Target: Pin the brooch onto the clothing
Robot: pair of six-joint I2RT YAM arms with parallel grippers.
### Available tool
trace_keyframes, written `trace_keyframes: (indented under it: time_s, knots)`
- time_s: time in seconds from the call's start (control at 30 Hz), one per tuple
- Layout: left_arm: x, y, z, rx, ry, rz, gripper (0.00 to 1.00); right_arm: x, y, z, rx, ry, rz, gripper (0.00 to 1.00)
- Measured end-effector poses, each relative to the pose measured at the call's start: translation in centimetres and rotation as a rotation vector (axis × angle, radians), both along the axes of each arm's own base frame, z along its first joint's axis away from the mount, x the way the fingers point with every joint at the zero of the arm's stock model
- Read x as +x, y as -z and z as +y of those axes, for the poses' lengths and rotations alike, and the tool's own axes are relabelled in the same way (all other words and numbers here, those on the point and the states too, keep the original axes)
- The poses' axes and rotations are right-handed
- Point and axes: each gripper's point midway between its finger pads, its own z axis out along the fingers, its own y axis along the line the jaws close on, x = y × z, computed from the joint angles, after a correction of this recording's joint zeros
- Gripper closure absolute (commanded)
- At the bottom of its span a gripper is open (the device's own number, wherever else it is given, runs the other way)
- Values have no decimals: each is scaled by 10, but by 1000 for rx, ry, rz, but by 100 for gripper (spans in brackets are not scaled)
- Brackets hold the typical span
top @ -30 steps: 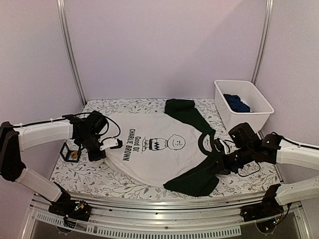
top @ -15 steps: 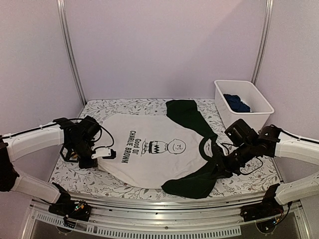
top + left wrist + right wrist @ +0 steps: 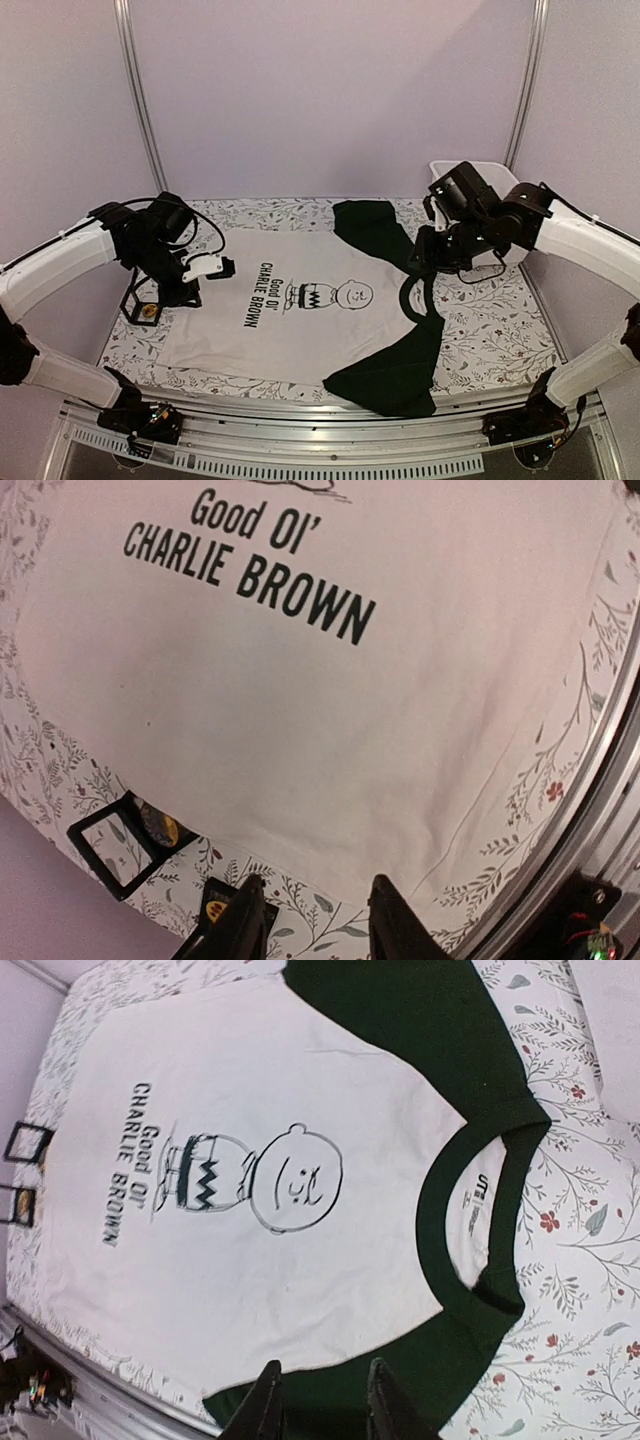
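The white T-shirt with dark sleeves and collar lies spread flat on the table, print facing up. It also shows in the left wrist view and the right wrist view. A small round gold piece, the brooch, sits in a small black open frame left of the shirt's hem, and shows in the left wrist view. My left gripper hangs open and empty above the hem. My right gripper is open and empty, raised above the collar and near sleeve.
A second small black piece with a yellow mark lies beside the frame. A white bin stands at the back right, mostly hidden behind my right arm. The floral table cover ends at a metal rail in front.
Both grippers have let go of the shirt and risen. The right arm swung up and back toward the bin. The shirt now lies flatter, its near sleeve spread out.
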Motion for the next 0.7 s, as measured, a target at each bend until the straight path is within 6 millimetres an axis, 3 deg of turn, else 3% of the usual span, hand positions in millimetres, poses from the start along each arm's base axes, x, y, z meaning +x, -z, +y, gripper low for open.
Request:
trace_keyframes:
  time_s: [0.07,0.13,0.27,0.33,0.4,0.5,0.6,0.7]
  knots:
    - [21,13,-5,4,-60,-20,73,35,29,18,-92,-8,-14,80]
    - [37,35,-5,35,-118,-21,72,69,81,30,-203,-19,6,86]
    - [51,75,2,93,-193,-29,72,100,176,28,-379,-64,103,89]
    - [57,88,4,112,-218,-43,72,112,204,25,-424,-75,134,90]
    - [67,98,4,122,-239,-66,72,135,194,37,-392,-79,77,90]
    - [82,113,1,132,-258,-96,72,160,203,35,-380,-60,52,90]
    - [93,132,-1,153,-264,-97,72,181,204,25,-360,-27,36,90]
    - [120,132,-15,141,-268,-137,72,208,204,10,-345,9,19,90]
